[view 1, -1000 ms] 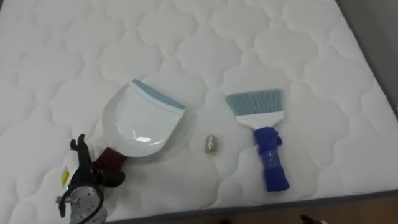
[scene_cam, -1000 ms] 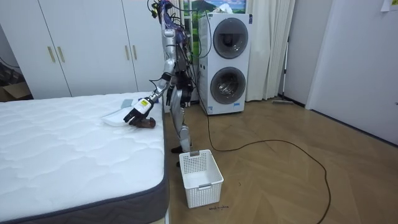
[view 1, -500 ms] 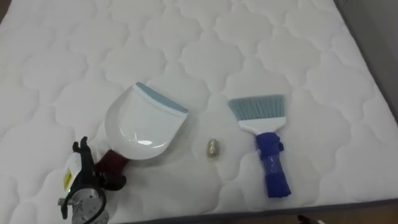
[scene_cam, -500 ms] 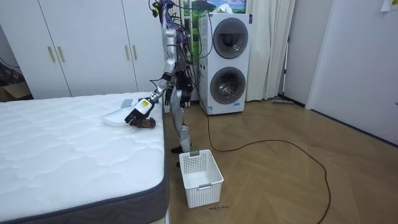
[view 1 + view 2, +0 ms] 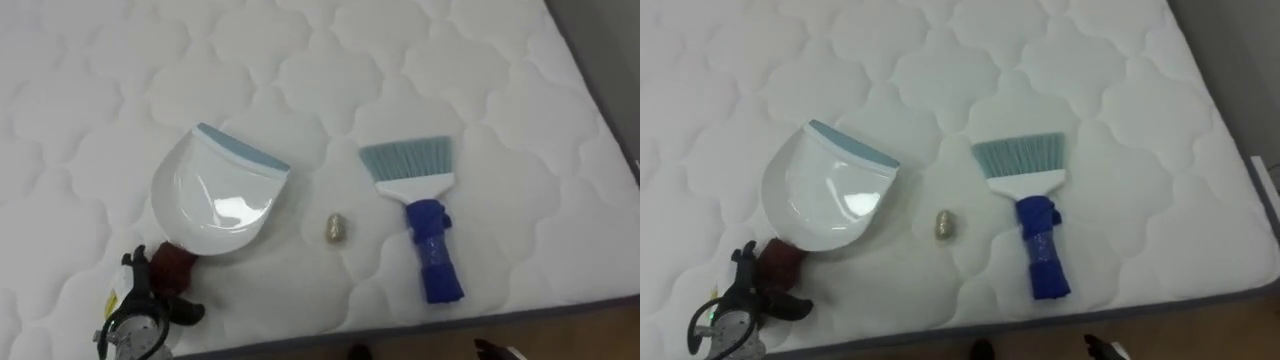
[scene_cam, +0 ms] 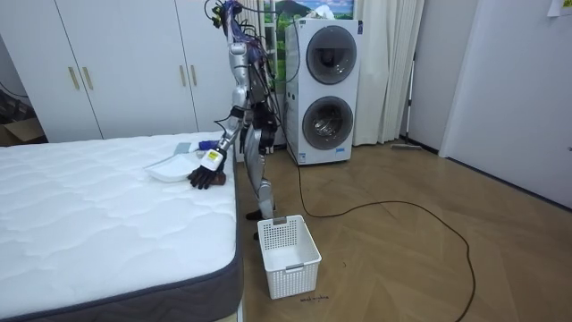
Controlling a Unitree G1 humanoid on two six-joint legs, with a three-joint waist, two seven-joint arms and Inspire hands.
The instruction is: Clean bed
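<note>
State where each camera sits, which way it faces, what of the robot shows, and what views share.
Left eye view: on the robot's head, looking down at the white quilted mattress; left hand lower left, by the white plastic dustpan, at its dark red handle.
Right eye view: just beside it, same downward look, same hand.
Room view: standing across the room, facing the bed's side; robot all but its head.
Shared: dustpan and left hand; both eyes, the blue-handled brush.
</note>
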